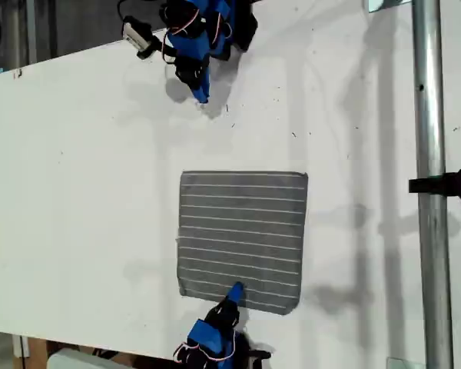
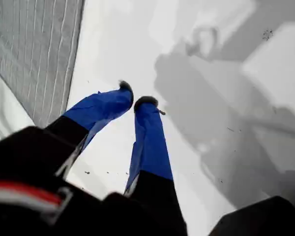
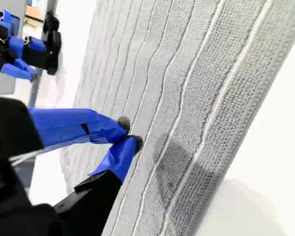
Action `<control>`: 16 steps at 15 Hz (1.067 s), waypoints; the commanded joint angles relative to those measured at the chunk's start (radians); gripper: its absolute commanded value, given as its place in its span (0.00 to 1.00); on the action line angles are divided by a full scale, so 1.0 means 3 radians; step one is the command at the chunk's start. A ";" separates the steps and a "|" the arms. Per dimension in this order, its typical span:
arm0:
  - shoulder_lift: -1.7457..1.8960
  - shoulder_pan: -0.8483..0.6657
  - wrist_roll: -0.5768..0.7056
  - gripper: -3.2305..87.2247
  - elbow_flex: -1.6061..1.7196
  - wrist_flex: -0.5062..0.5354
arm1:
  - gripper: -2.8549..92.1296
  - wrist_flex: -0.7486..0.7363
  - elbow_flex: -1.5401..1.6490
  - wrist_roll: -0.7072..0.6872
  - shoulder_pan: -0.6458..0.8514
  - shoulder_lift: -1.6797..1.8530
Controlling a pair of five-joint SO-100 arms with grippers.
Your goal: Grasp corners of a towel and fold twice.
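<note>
Exterior view: the towel (image 1: 242, 240) is laid flat and unfolded on the white table (image 1: 77, 169), a little toward four o'clock from the table's middle, its white stripes running across the view. Its four corners are spread out, with none lifted.

My second gripper (image 1: 236, 291) is seen at the towel's six o'clock edge, its blue tips resting over the striped cloth. In the second wrist view, my second gripper (image 3: 128, 132) has its fingers (image 3: 96, 127) drawn nearly together at the tips on the cloth; whether any fabric is pinched between them cannot be told.

My first gripper (image 1: 202, 94) is placed at twelve o'clock from the towel, well apart from it, over bare table. In the first wrist view its jaws are narrowly parted, and nothing is held.

A metal pole (image 1: 434, 192) stands at three o'clock.
</note>
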 commanded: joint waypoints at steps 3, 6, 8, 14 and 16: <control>0.0020 -0.1222 -0.1488 0.00 0.0041 0.0015 | 0.03 0.0015 -0.0031 -0.0010 0.0215 -0.0010; 0.0020 -0.1222 -0.1488 0.00 0.0041 0.0015 | 0.03 0.0015 -0.0026 -0.0010 0.0215 -0.0010; 0.0020 -0.1222 -0.1483 0.00 0.0041 0.0015 | 0.03 0.0015 -0.0026 -0.0010 0.0220 -0.0010; 0.0020 -0.1125 -0.1851 0.00 0.0026 0.0046 | 0.03 -0.0010 -0.0138 -0.0072 0.0092 -0.0010; 0.0020 -0.0961 -0.2030 0.00 -0.0082 0.0133 | 0.03 -0.0051 -0.0240 -0.0128 0.0010 -0.0010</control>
